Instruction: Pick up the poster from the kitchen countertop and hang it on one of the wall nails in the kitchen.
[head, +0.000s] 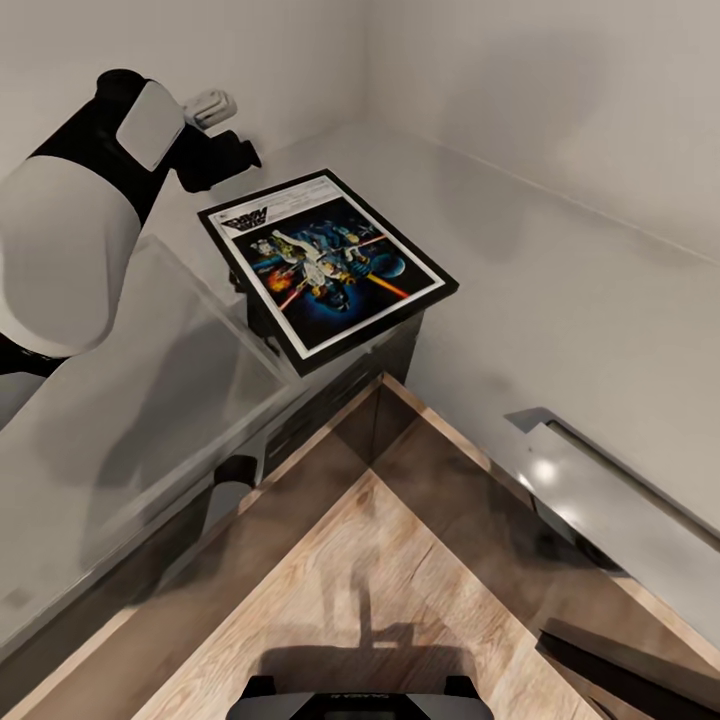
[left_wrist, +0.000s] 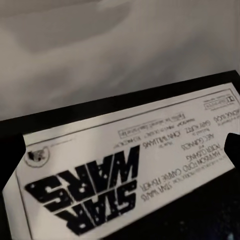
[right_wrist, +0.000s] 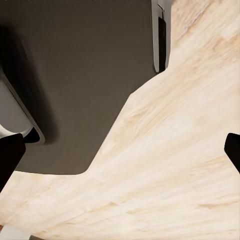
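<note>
poster: lies on kitchen countertop corner, one end overhanging the edge.
left gripper: fingers spread wide over title strip; centre on frame edge, then clamp.
right gripper: spread wide, nothing held, over wood floor.

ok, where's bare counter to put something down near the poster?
Bare counter runs from the poster along the back wall toward the steel strip. Another bare stretch lies under the left arm. It is tight only at the poster's title end, where the left gripper sits.

The white-and-black left arm reaches forward, elbow bent. Its black left gripper points down and to the right. The right gripper's dark fingertips stand wide apart.
</note>
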